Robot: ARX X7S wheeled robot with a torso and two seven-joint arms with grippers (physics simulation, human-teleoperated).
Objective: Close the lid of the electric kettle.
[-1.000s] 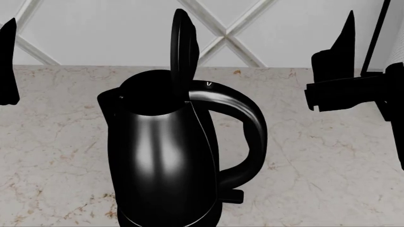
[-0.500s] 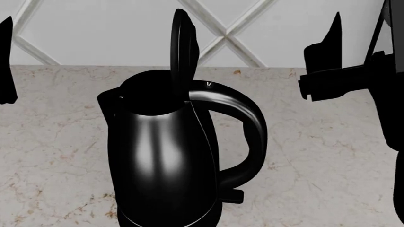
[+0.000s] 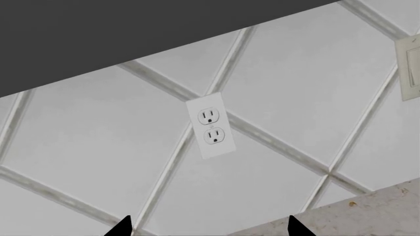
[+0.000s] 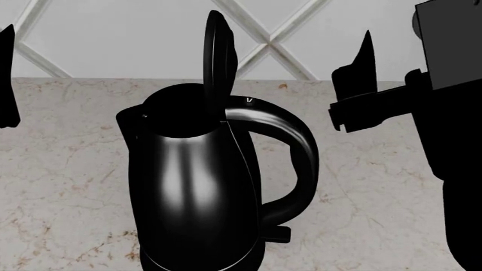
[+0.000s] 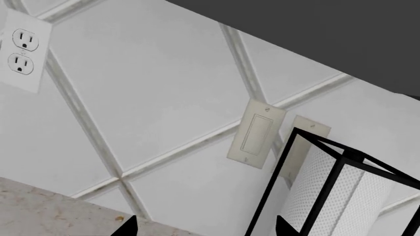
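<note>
The electric kettle [image 4: 188,192] stands in the middle of the head view, a glossy black jug with its looped handle [image 4: 299,164] to the right. Its lid [image 4: 217,53] stands upright on edge above the open top rim, hinged on the handle side. My right gripper [image 4: 362,73] is raised to the right of the lid, apart from it, level with the rim; in the right wrist view [image 5: 206,228] its fingertips are wide apart and empty. My left gripper [image 4: 8,79] is at the far left edge, away from the kettle; in the left wrist view [image 3: 208,228] it is open and empty.
The kettle stands on a beige marble counter [image 4: 68,169] against a white diamond-tiled wall [image 4: 113,34]. The wall holds a power outlet [image 3: 211,128] and a light switch [image 5: 255,133]. A white paper-towel roll in a black frame [image 5: 328,196] stands to the right.
My right gripper has moved left toward the kettle's lid, with more of its arm now in view. The left gripper, kettle and lid have hardly moved.
</note>
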